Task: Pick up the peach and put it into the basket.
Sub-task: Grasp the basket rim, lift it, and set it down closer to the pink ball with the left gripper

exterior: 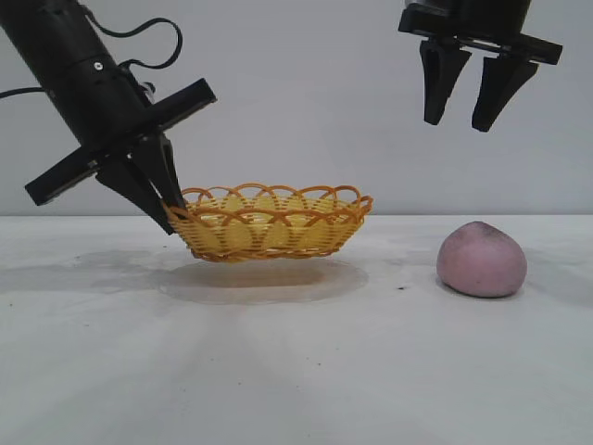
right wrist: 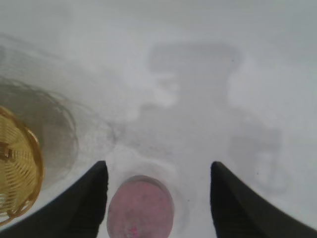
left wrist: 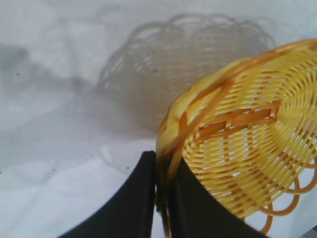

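Peach (exterior: 482,259): dull mauve-pink lump, matte skin, broad flat base on the white table (exterior: 296,371), blunt tip pointing up and slightly toward the basket side. Wider than tall; long axis runs level across the exterior view. It sits well apart from the basket, alone at the right.

Basket (exterior: 269,222): shallow oval, yellow woven wicker, orange-brown rim of open scalloped loops. Long axis level, left to right. It hangs clear of the table, its shadow below.

Left gripper (exterior: 157,190): black fingers clamped on the basket's left rim, angled down and right.

Right gripper (exterior: 468,93): high above the peach, pointing down, fingers spread, holding nothing.
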Robot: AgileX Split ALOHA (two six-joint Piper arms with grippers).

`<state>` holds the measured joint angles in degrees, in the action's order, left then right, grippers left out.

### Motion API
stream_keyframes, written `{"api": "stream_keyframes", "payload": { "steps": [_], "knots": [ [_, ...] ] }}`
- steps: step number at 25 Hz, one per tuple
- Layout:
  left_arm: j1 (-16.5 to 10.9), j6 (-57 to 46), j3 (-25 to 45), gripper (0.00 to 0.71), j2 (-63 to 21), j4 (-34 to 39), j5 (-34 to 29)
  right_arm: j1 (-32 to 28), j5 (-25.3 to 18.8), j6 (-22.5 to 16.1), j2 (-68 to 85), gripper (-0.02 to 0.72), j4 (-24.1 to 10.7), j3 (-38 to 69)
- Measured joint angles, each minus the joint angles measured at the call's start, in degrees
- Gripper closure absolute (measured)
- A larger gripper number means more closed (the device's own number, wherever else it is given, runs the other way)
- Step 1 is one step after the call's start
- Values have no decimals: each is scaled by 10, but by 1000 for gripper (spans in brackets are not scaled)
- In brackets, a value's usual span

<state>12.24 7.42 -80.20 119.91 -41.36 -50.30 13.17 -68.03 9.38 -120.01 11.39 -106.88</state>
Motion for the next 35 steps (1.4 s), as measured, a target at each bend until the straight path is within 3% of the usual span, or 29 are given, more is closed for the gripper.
{"api": "stream_keyframes", "payload": {
  "steps": [5, 8, 10, 11, 17, 20, 24, 26, 29, 32, 35],
  "knots": [
    [0, 0, 0, 660, 1, 0, 0, 0, 3, 0, 0, 278, 1, 0],
    [0, 0, 0, 543, 1, 0, 0, 0, 3, 0, 0, 278, 5, 0],
    [0, 0, 0, 552, 1, -1, -1, 0, 3, 0, 0, 278, 6, 0],
    [0, 0, 0, 490, 2, -1, -1, 0, 3, 0, 0, 278, 6, 0],
    [1, 0, 0, 494, 3, -1, -5, 0, 3, 0, 0, 278, 6, 0],
    [1, 0, 0, 374, 1, 1, -10, 0, 3, 0, 0, 278, 6, 0],
    [1, 0, -15, 121, -16, 39, -40, 0, 3, 0, 0, 278, 6, 0],
    [1, 0, -42, 60, -20, 75, -73, 0, 3, 0, 0, 278, 6, 0],
    [1, -25, -93, 76, -24, 161, -127, 0, 3, 0, 0, 278, 6, 0],
    [2, -50, -146, 214, -24, 278, -169, 0, 3, 0, 0, 278, 6, 0],
    [2, -56, -185, 209, -24, 383, -188, 0, 3, 0, 0, 278, 6, 0]
  ]
}}
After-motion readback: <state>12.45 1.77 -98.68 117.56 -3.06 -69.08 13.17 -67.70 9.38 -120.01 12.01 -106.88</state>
